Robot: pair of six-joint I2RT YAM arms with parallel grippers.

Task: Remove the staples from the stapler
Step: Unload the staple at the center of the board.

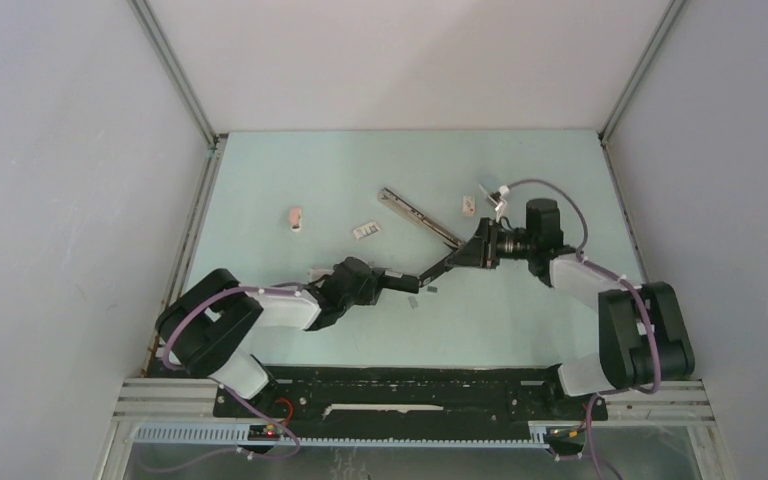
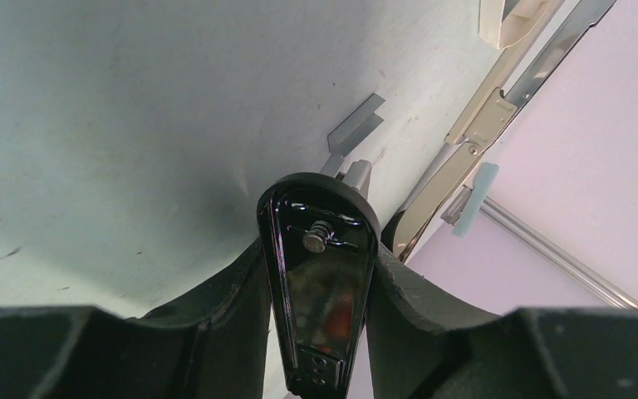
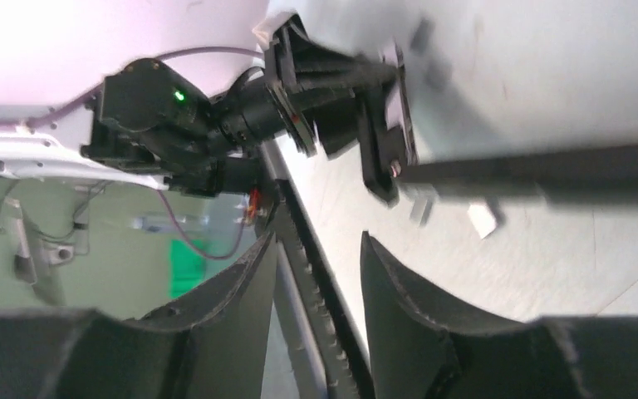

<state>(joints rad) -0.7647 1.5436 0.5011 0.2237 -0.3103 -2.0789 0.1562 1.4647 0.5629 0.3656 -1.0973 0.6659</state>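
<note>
The left pincer [image 1: 405, 282] is clenched on one end of the black stapler [image 2: 320, 287]. The right pincer [image 3: 317, 247] is released and empty. Loose staples [image 2: 355, 125] lie on the tabletop [image 1: 520, 320], just beside the stapler.

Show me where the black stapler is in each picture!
Top external: stapler near the middle of the table.
Left wrist: stapler at bottom centre, clamped by the left gripper.
Right wrist: blurred dark bar across the right side.
Shared landmark: the left gripper holding its end.
</note>
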